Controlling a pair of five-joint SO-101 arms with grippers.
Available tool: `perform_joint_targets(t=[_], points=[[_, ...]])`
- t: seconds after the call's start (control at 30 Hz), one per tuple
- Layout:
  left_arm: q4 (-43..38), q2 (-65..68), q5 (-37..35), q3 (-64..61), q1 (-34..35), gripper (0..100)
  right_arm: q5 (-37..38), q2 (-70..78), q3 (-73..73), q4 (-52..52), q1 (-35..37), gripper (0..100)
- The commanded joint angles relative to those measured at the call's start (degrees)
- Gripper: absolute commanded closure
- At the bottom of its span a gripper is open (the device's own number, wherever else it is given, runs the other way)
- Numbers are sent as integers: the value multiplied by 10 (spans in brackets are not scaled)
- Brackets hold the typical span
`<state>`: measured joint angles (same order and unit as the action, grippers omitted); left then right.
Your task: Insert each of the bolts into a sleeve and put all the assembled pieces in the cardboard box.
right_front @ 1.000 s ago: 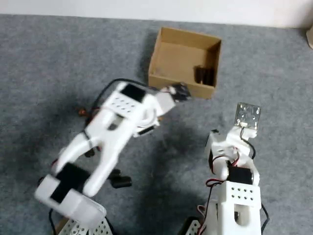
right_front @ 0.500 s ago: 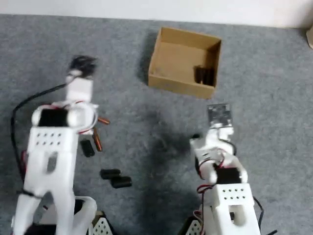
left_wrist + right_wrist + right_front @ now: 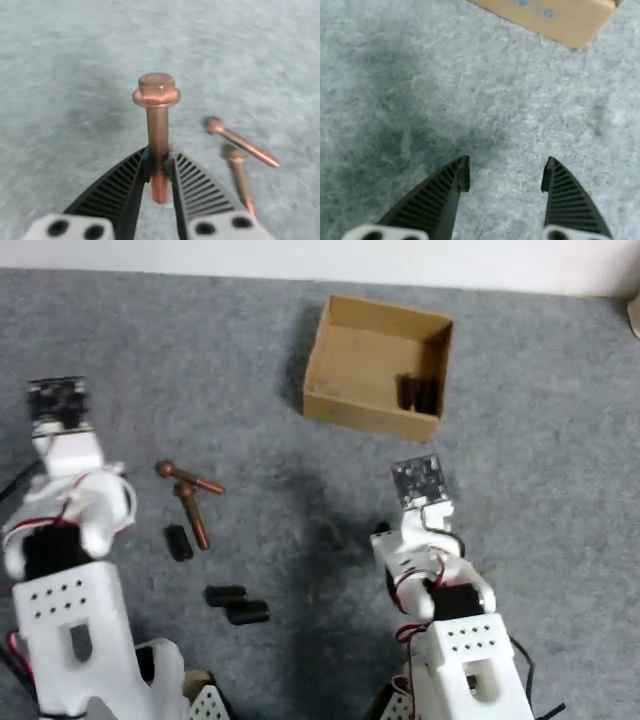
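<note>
We judge the chief risk to lie in the grip. The left gripper (image 3: 159, 161) is clamped on a copper bolt (image 3: 157, 112) low on its shank, close to the tip, and the hexagonal head stands well clear of the jaws. Held so near its end, the bolt could pivot or slide out under a sideways push. The jaws also leave bare only a short part of the end that a sleeve must pass over, so we expect mating to be awkward.

That arm is by the left edge of the grey mat (image 3: 560, 490). Two loose bolts (image 3: 190, 478) lie on the mat beyond the held one, apart from it, and three black sleeves (image 3: 225, 594) lie nearer the front edge. The right gripper (image 3: 506, 172) hangs spread and empty over bare mat, near the cardboard box (image 3: 360, 412). The box stands towards the far edge, with dark pieces (image 3: 420, 393) inside.
</note>
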<state>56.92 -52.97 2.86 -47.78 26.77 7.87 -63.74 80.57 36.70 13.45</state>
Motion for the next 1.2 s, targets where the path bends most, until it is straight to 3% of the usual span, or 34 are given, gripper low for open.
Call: perform_joint_targets(t=[0.0, 0.13, 0.53, 0.67, 0.93, 1.17], points=[[-13, -24, -4, 5, 55, 993, 7, -5, -5, -1, 6, 778], [-13, -25, -3, 5, 82, 993, 8, -5, 0, -3, 21, 778], [-13, -24, 0, -23, 78, 993, 60, -4, 32, -1, 87, 778], [-57, -24, -4, -57, 79, 993, 79, -1, 30, 11, 113, 778], [-84, -21, -17, -76, 78, 993, 81, 71, -97, 114, 311, 778], [-70, -24, -40, -74, 176, 993, 83, 248, -211, 114, 389, 778]])
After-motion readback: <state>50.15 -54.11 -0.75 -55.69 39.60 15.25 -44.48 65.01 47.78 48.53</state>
